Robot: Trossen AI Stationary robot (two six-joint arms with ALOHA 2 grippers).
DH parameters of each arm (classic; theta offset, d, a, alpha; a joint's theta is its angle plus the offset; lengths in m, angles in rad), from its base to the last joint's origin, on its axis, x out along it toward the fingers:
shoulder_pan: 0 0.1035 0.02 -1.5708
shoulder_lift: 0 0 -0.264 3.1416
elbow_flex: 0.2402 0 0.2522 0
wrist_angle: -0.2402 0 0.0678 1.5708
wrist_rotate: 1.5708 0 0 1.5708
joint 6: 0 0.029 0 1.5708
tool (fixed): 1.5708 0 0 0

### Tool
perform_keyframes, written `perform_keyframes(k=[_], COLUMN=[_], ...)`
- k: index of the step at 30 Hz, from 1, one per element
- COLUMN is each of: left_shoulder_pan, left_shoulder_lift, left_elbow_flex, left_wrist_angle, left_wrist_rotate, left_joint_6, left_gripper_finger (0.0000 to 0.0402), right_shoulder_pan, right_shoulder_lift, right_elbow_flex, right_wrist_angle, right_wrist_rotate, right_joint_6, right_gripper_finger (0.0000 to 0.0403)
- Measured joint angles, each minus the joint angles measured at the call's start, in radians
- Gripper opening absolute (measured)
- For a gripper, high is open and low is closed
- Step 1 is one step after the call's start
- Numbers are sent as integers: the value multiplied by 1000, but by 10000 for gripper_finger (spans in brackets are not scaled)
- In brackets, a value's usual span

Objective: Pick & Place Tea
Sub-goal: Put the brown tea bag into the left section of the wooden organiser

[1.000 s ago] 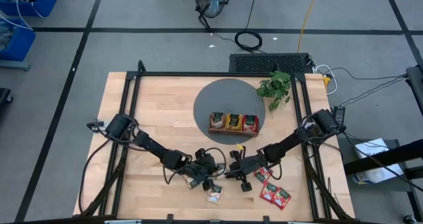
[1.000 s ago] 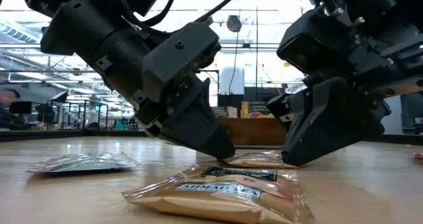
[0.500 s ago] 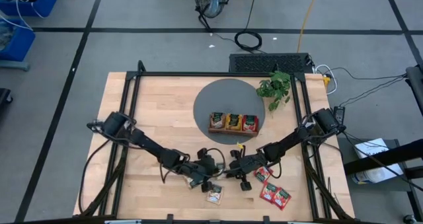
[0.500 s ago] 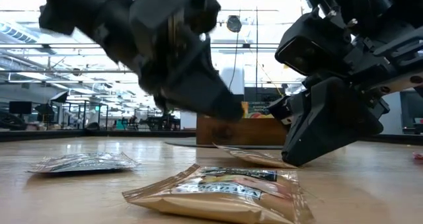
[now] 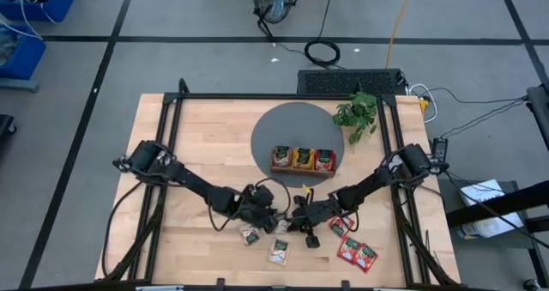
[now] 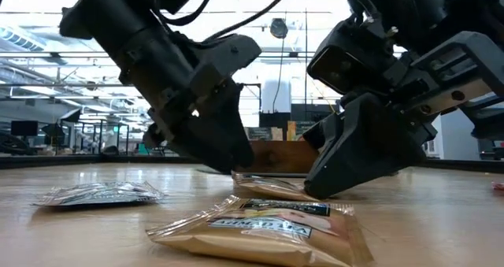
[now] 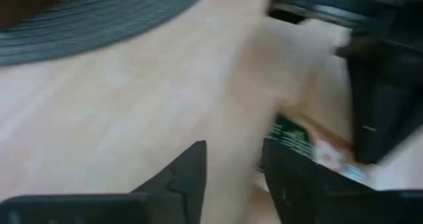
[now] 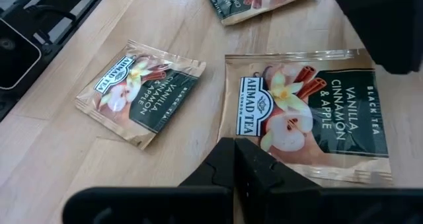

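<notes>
On the pale wooden table (image 5: 206, 136), ringed by a black metal frame, a round dark grey mat (image 5: 283, 128) with a fine ribbed weave lies toward the far side. A small brown wooden tray (image 5: 302, 160) sits at the mat's near edge, its three compartments holding upright packets, and a leafy green plant (image 5: 358, 113) stands just beside the mat.

Both dark, jointed arms reach inward and meet low over the near middle of the table. The left gripper (image 7: 231, 178) hangs with its two blunt black fingers parted by a narrow gap and nothing between them, just above bare wood beside a sachet with a dark green label (image 7: 310, 148). The right gripper (image 8: 236, 159) has its fingers pressed flat together, empty, their tip at the near edge of a flat square sachet (image 8: 310, 121) printed with vanilla, cinnamon and apple.

The tea lies scattered on the table: crinkly, glossy foil packets with sealed edges. A second beige one (image 8: 140, 90) lies near the first, one more (image 5: 278, 252) rests nearer the front edge, and three red ones (image 5: 356, 252) cluster to the right.
</notes>
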Motion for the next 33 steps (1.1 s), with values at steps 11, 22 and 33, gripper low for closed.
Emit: perform_keyframes(k=[11,22,33], left_shoulder_pan=[26,18,6], left_shoulder_lift=[-9,35,47], left_elbow_flex=[1,2,3], left_wrist_angle=[-14,96,95], left_wrist_rotate=[147,141,218], left_joint_6=[-94,-86,-47], left_gripper_finger=[252,255,223], right_shoulder_pan=[0,-6,-10], right_shoulder_lift=[1,2,2], right_elbow_flex=[0,-1,-1], right_wrist_angle=[-2,0,-3], right_wrist_rotate=[2,1,3], right_joint_6=[1,-6,-6], right_gripper_finger=[0,0,0])
